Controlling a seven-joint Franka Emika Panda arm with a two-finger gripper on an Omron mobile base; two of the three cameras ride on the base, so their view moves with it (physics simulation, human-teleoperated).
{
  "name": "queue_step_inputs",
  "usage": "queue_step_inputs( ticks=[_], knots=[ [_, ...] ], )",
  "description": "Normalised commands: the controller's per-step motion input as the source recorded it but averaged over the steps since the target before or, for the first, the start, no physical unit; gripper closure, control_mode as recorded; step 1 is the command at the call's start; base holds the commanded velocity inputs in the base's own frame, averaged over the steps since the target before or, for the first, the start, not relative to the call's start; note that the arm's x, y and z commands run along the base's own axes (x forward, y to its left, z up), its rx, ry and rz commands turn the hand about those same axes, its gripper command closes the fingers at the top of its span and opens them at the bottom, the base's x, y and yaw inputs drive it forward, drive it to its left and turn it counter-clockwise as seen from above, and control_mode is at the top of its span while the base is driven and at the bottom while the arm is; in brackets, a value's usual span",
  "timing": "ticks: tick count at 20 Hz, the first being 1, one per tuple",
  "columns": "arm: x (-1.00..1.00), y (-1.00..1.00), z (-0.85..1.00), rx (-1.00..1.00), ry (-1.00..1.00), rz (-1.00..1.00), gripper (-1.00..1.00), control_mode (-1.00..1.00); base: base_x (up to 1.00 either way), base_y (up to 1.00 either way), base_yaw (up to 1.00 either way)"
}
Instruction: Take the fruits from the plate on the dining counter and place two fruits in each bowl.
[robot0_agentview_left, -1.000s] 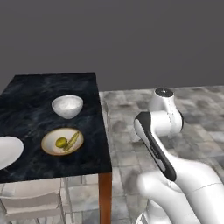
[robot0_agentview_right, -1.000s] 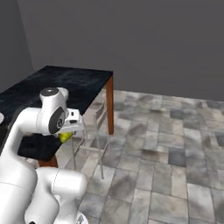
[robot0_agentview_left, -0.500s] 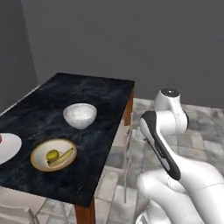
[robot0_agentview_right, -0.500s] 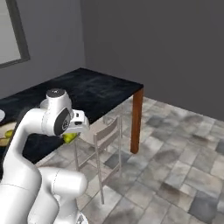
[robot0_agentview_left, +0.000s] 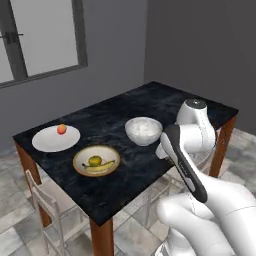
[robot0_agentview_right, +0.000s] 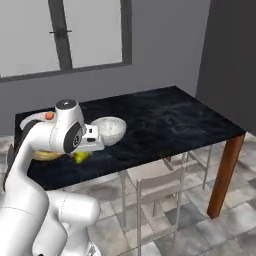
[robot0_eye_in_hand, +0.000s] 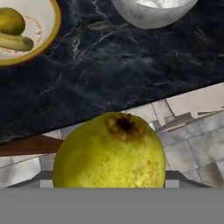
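Observation:
My gripper (robot0_agentview_right: 81, 156) is shut on the yellow-green pear (robot0_eye_in_hand: 111, 151), held just off the near edge of the dining counter (robot0_agentview_left: 150, 100); the pear hides the fingertips in the hand view. The pear (robot0_agentview_right: 80, 158) peeks out under the hand. The tan-rimmed shallow bowl (robot0_agentview_left: 111, 154) holds the banana (robot0_agentview_left: 97, 168) and the olive-yellow fruit (robot0_agentview_left: 95, 160). The same bowl (robot0_eye_in_hand: 43, 37) sits up and left of the pear. The deep white bowl (robot0_agentview_left: 142, 137) stands beside the hand. The red-orange fruit (robot0_agentview_left: 61, 129) lies on the white plate (robot0_agentview_left: 47, 142).
A pale wooden chair (robot0_agentview_right: 160, 190) stands tucked at the counter's near side below the hand, and another chair (robot0_agentview_left: 47, 200) at the left end. Reddish-brown legs (robot0_agentview_right: 226, 175) carry the corners. A window (robot0_agentview_left: 40, 35) is in the far wall.
The base has driven and turned, so both base views have swung around the counter and the window has come into sight. The pear stays in the shut gripper.

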Motion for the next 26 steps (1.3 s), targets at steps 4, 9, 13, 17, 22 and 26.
queue_step_inputs(
  ticks=[4, 9, 13, 17, 22, 26],
  knots=[
    [0.00, 0.00, 0.00, 0.00, 0.00, 0.00, 1.00, 1.00, 0.00, -0.60, 0.83],
    [0.00, 0.00, 0.00, 0.00, 0.00, 0.00, 1.00, 1.00, 0.07, -0.82, 0.39],
    [0.00, 0.00, 0.00, 0.00, 0.00, 0.00, 1.00, 1.00, 0.20, -0.42, -0.16],
    [0.00, 0.00, 0.00, 0.00, 0.00, 0.00, 1.00, 1.00, 0.25, 0.22, -0.03],
    [0.00, 0.00, 0.00, 0.00, 0.00, 0.00, 1.00, 1.00, 0.62, 0.11, 0.00],
    [0.00, 0.00, 0.00, 0.00, 0.00, 0.00, 1.00, 1.00, 0.80, 0.03, 0.00]
  ],
)
